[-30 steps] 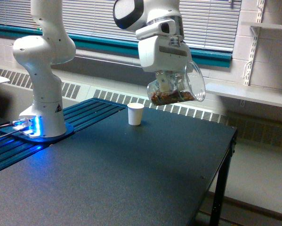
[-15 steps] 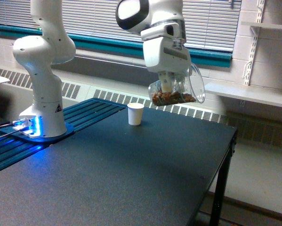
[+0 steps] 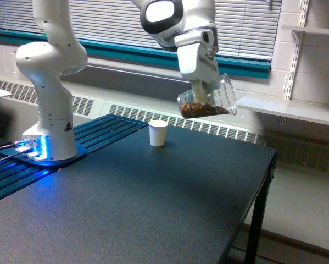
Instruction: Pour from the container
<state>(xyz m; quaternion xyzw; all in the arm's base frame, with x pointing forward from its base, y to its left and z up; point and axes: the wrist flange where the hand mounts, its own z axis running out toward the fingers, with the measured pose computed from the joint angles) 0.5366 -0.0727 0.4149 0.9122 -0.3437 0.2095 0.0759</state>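
Over the last second the white robot arm has lifted and swung slightly toward the exterior view's right, carrying the clear container (image 3: 207, 102) higher above the table and changing its tilt. Earlier the container hung lower with its mouth facing more toward the camera; now it lies nearly on its side, its open mouth pointing to the exterior view's right and a little upward. Brown, crumbly contents rest along its lowest wall, and none can be seen spilling out. The gripper (image 3: 200, 88) reaches down from the arm's wrist and is clenched on the container at its rear part, though the exact contact of the fingers is hard to make out through the clear plastic. A small white paper cup (image 3: 158, 133) stands upright on the dark table (image 3: 153, 209), below the container and off to the exterior view's left of it, well apart. The container's mouth points away from the cup, so pouring into it does not appear to have begun. Judging from this, the arm would need to bring the container over the cup and turn its mouth downward before anything could fall in. Window blinds and a radiator grille (image 3: 230, 131) fill the background.
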